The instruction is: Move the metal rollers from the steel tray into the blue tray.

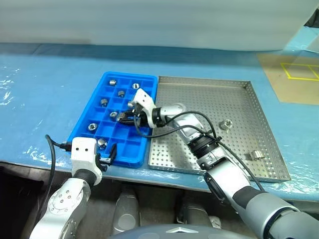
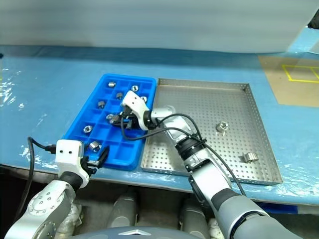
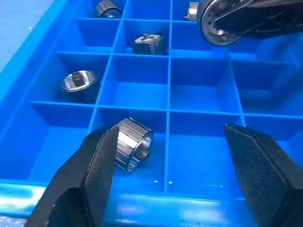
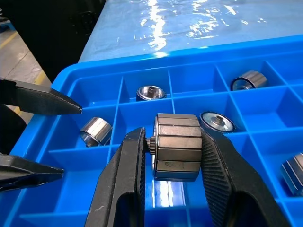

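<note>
- Head views: the blue tray [image 1: 115, 149] lies on the blue-covered table [image 1: 40, 99], its right edge touching the left edge of the steel tray [image 1: 209, 99]. Several metal rollers [image 1: 113, 82] sit one per compartment in the blue tray. Two more remain in the steel tray: one [image 1: 226, 124] around the middle right, another [image 1: 257, 155] nearer the near right corner.
- The right gripper [image 1: 125, 118] reaches left across the trays and hangs over the middle of the blue tray. The left gripper [image 1: 108, 155] sits at the tray's near edge, near its left corner.
- Left wrist view: the left gripper's fingers [image 3: 94, 165] stand wide apart with nothing between them, above the near row of compartments. A roller [image 3: 133, 144] lies in the compartment just beside one finger.
- Right wrist view: the right gripper [image 4: 176, 156] is clamped on a roller [image 4: 177, 146], held above the compartments. Other rollers lie in compartments around it, and the left gripper's open tips [image 4: 57, 105] show at the tray's near edge.
</note>
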